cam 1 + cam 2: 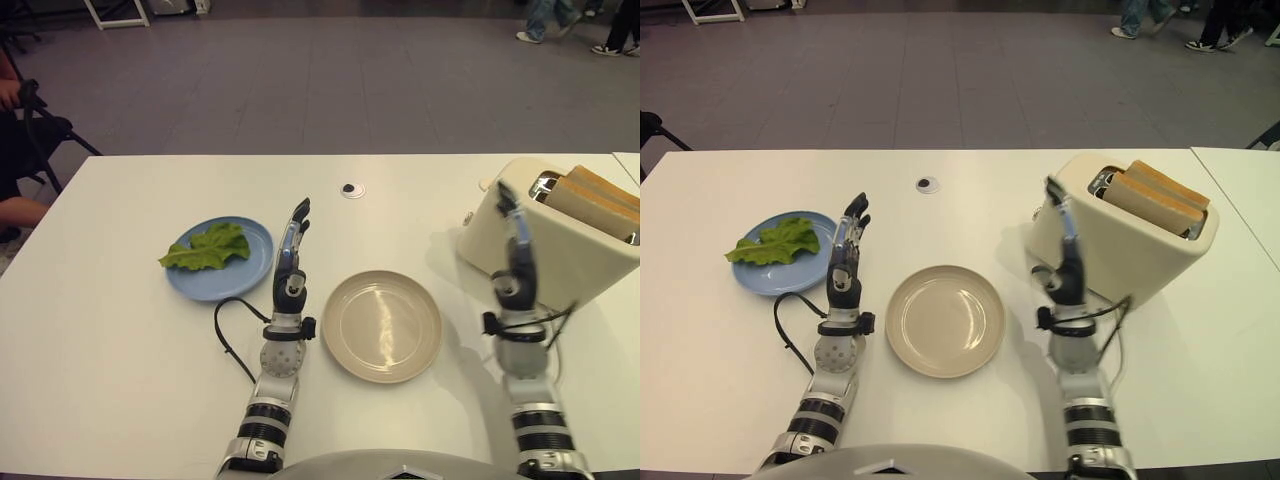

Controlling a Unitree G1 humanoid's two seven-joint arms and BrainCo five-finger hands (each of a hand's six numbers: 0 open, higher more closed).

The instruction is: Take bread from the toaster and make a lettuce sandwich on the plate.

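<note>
Bread (1155,197) stands in the toaster (1110,255), right; lettuce (775,242) lies on the blue plate (780,281), left; beige plate (945,320) centre. Left robot hand (845,268) and right robot hand (1070,270) are open, empty.

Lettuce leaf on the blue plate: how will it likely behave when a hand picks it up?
The lettuce leaf looks thin and crinkled, so it will probably droop and fold when lifted. It seems very light, so a touch may slide it across the blue plate before gripping. Its tip appears to overhang the rim, perhaps easing a pinch.
</note>
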